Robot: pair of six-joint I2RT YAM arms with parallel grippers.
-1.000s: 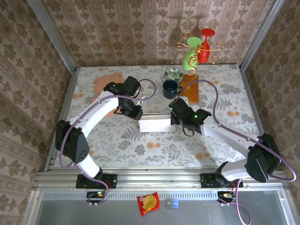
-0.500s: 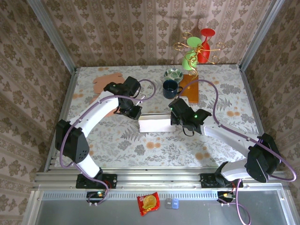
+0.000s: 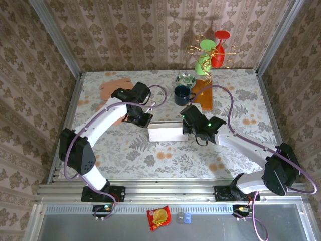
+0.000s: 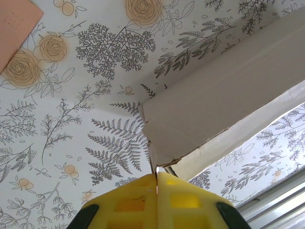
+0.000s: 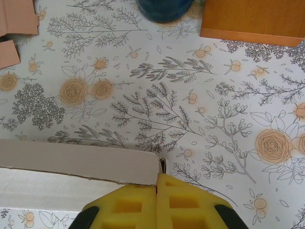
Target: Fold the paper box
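Left end effector [image 4: 156,175] and right end effector [image 5: 156,177] each pinch one end of the paper box [image 3: 165,133]. Crease both sides together, gently.

The table [image 3: 150,155] has a white surface printed with flowers and ferns. A white paper box [image 3: 165,133] lies at its centre. Toward the far edge stands a dark blue mug [image 3: 181,94], with a small patterned bowl [image 3: 186,79] just behind it. An orange-brown board [image 3: 204,94] lies just right of the mug. Salmon cardboard pieces [image 3: 111,89] lie flat at the far left. A gold wire stand [image 3: 194,48] rises at the far edge behind the board.
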